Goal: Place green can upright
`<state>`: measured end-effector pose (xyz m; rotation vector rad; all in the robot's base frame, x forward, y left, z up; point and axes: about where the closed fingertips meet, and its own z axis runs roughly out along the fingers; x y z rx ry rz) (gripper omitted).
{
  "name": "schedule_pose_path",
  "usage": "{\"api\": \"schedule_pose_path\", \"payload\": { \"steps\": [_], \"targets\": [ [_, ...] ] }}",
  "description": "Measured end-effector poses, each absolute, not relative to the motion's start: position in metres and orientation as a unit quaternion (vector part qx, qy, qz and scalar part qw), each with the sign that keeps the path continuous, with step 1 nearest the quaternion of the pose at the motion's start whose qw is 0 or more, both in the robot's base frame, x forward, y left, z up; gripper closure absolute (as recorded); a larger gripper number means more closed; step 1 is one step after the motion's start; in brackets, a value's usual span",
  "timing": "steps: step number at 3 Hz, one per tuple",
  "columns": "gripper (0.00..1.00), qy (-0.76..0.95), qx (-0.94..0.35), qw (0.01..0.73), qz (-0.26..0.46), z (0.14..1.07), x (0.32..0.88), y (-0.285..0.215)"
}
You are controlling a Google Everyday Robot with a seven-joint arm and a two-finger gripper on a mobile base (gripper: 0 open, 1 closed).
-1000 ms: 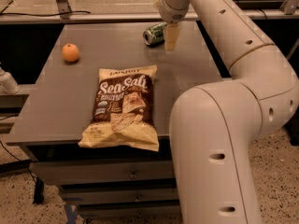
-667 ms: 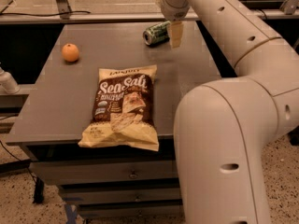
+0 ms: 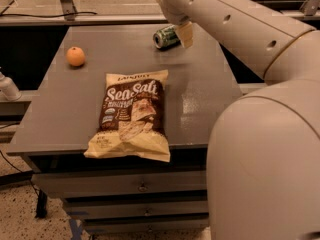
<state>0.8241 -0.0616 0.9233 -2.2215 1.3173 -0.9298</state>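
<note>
The green can lies on its side near the far edge of the grey table, its silver end facing front left. My gripper hangs from the pale arm at the can's right end, raised above the table. It neither touches nor holds the can. The can's right end is hidden behind the gripper.
A sea salt chip bag lies flat at the table's front middle. A round orange fruit sits at the left. My arm's large body fills the right front. Drawers sit under the table front.
My gripper has risen slightly and turned beside the can. The can still lies on its side in the same place.
</note>
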Motion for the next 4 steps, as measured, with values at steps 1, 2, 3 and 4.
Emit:
{"api": "schedule_pose_path", "payload": {
  "steps": [1, 2, 3, 4],
  "targets": [
    [0.00, 0.437, -0.822, 0.147, -0.335, 0.885, 0.816, -0.056],
    [0.00, 0.419, -0.839, 0.112, -0.328, 0.868, 0.819, -0.056],
    [0.00, 0.406, -0.845, 0.078, -0.338, 0.869, 0.830, -0.064],
    [0.00, 0.398, -0.846, 0.048, -0.351, 0.874, 0.841, -0.074]
  ]
}}
